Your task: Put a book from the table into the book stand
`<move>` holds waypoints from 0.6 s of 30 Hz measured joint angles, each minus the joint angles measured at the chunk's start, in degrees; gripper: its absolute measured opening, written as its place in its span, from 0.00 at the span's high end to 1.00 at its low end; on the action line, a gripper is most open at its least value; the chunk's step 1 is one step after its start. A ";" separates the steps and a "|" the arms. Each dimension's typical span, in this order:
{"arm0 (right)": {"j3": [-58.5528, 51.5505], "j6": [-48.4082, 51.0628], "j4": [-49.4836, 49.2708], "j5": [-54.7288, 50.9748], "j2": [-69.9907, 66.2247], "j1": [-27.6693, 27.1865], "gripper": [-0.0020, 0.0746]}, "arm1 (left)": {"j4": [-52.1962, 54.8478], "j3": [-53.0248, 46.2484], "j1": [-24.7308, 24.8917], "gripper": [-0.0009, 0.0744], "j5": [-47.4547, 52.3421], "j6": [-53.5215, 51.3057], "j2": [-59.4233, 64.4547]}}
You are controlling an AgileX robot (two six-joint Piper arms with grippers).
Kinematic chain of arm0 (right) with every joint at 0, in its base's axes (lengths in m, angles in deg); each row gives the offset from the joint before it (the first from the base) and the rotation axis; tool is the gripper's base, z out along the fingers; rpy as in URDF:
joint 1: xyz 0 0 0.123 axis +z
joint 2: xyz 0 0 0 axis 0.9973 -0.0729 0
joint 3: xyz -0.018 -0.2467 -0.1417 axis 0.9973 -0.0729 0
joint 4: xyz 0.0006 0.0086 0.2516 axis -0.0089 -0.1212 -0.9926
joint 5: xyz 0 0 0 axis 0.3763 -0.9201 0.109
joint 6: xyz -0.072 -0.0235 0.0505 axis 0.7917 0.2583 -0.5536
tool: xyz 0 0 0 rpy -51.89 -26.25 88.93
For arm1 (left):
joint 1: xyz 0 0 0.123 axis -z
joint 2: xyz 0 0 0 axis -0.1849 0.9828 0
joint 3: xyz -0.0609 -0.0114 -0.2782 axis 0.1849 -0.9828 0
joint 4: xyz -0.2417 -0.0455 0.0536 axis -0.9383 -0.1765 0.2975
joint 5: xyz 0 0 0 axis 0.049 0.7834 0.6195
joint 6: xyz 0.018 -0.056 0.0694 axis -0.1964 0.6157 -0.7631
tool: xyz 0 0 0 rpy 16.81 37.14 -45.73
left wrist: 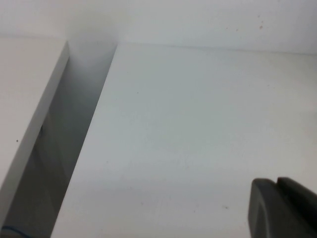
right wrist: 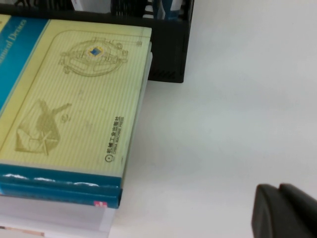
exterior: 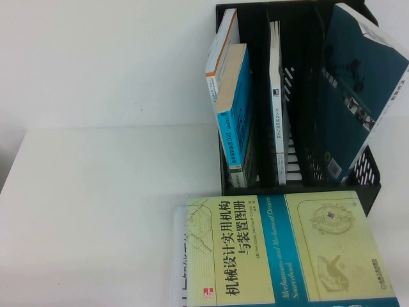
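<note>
The black book stand (exterior: 297, 169) stands at the back right of the white table (exterior: 96, 211). A thick book with a bright cyan-blue cover (exterior: 235, 112) stands leaning in the stand's left slot, beside a white and orange book. Neither gripper shows in the high view. My left gripper (left wrist: 276, 182) is shut and empty above bare white tabletop (left wrist: 188, 124). My right gripper (right wrist: 279, 187) is shut and empty above bare table to the right of the stand's corner (right wrist: 168, 49).
A pale yellow-green book with a teal band (exterior: 281, 246) lies flat on a white stack in front of the stand; it also shows in the right wrist view (right wrist: 74, 99). A large dark teal book (exterior: 361, 83) leans in the right slot. A gap (left wrist: 64, 148) splits two white surfaces.
</note>
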 joint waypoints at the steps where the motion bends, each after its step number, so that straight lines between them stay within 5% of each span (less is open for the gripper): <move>1: 0.00 0.00 0.00 0.00 0.00 0.00 0.96 | 0.00 0.00 0.21 0.99 0.00 -0.44 0.00; 18: 0.00 0.00 0.00 0.00 0.00 0.00 0.96 | 7.01 0.09 0.31 0.99 0.00 3.37 0.00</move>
